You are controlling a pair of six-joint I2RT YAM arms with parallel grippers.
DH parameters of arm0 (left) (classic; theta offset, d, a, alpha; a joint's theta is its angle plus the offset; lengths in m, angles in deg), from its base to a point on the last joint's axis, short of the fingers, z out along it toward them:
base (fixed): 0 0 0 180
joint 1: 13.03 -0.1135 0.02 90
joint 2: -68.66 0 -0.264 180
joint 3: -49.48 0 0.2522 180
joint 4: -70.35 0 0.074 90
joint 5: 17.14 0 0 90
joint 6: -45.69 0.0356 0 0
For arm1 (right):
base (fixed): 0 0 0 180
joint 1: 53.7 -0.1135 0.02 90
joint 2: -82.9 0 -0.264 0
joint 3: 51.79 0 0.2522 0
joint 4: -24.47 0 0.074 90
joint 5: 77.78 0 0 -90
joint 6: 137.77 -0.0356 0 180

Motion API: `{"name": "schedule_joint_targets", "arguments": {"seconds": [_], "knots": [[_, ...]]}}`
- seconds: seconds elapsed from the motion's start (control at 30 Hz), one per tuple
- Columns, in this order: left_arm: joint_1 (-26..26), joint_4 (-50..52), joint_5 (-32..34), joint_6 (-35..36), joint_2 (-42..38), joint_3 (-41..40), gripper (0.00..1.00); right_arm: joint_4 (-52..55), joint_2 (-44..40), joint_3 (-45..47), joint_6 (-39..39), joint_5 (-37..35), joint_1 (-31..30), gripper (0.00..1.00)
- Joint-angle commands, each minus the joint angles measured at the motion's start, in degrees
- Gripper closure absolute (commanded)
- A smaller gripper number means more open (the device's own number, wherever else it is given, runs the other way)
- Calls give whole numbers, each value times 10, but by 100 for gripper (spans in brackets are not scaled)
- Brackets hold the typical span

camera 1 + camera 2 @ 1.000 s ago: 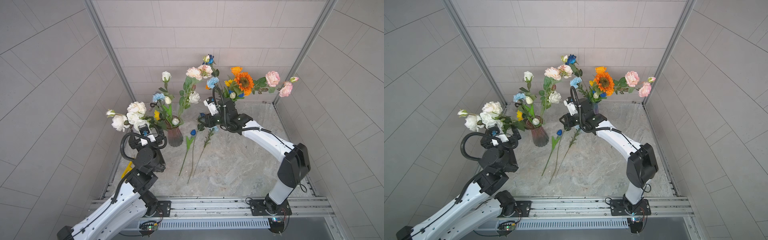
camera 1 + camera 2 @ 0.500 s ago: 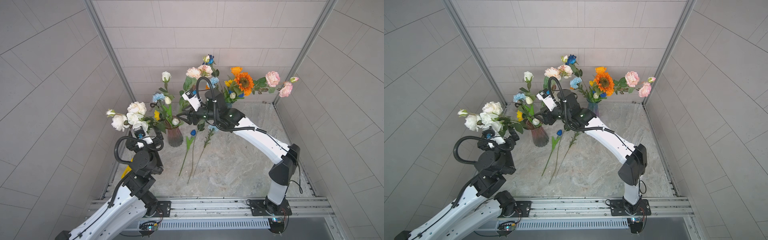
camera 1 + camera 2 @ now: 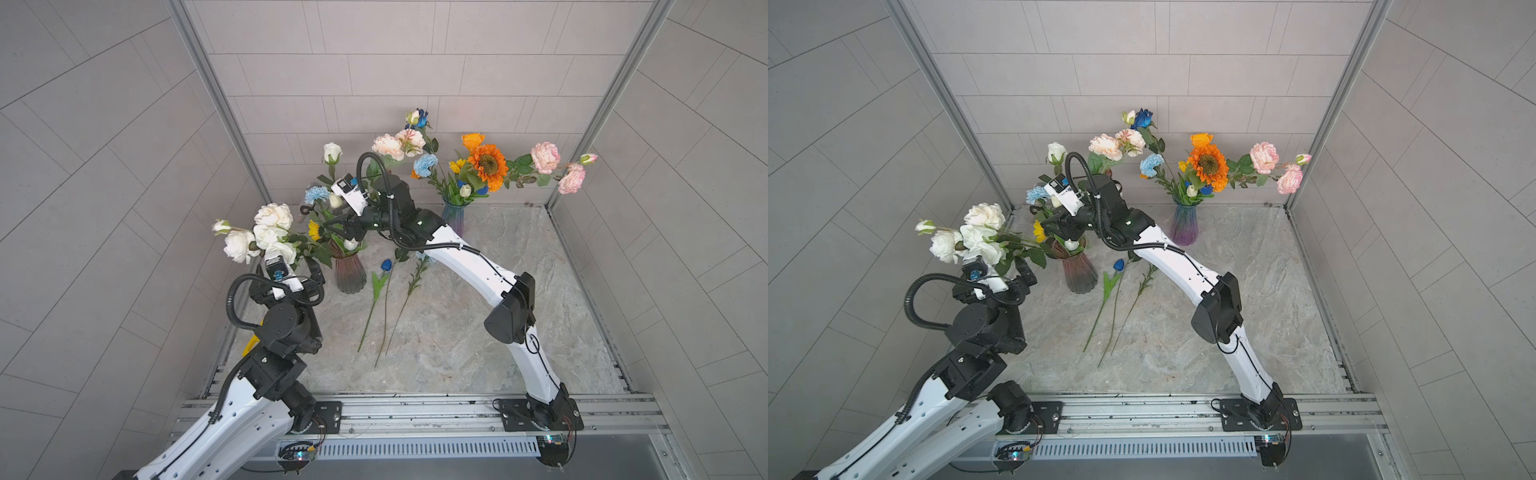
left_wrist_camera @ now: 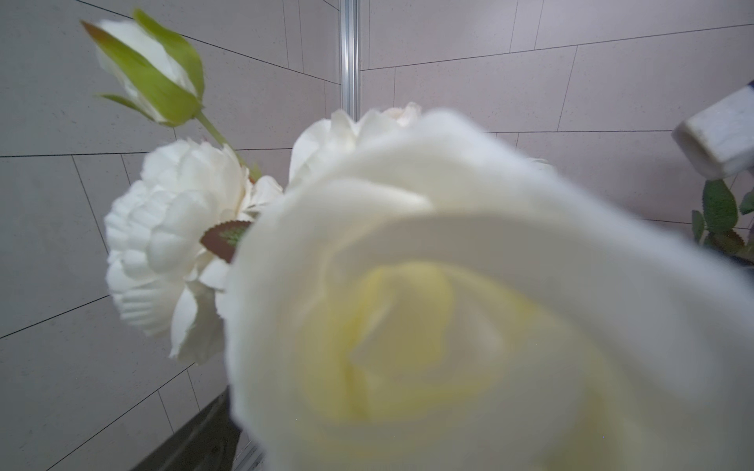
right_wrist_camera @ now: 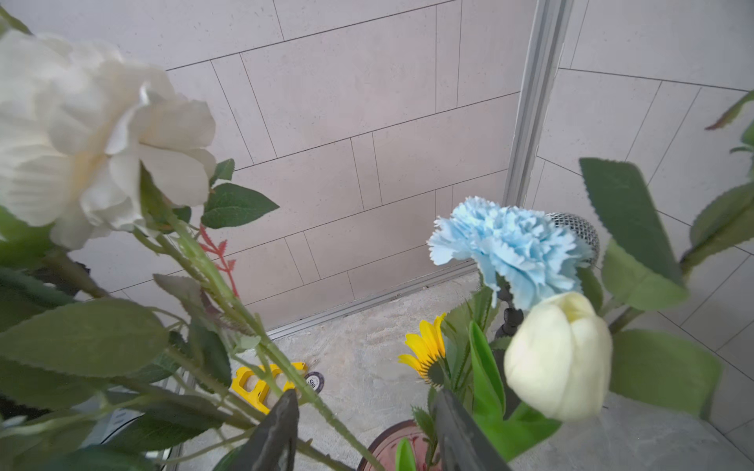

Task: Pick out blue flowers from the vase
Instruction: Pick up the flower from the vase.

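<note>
left gripper [image 3: 293, 270]: spread wide, nothing held
right gripper [image 5: 367, 412]: half open, nothing clamped, near carnation [image 5: 510, 248]
tulip [image 3: 386, 264]: several, 1 laid on table [image 3: 478, 332]

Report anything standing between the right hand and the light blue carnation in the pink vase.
The right hand is open, short of the light blue carnation. A white tulip bud, green leaves and a small yellow sunflower crowd the path to its stem. A thorny rose stem runs across the hand's opening.

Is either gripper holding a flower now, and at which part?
Nothing is held. The right gripper's jaws stand apart over the vase; the left gripper is open beside the white roses.
</note>
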Motion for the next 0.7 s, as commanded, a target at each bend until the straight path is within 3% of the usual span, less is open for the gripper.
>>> {"name": "schedule_joint_targets", "arguments": {"seconds": [0.0, 0.67], "knots": [[-2, 15, -8, -11, -7, 9, 4, -9, 33, -36, 28, 1, -2, 45], [-2, 31, -27, -26, -2, 0, 4, -99, 110, -62, 79, -87, -5, 43]]}}
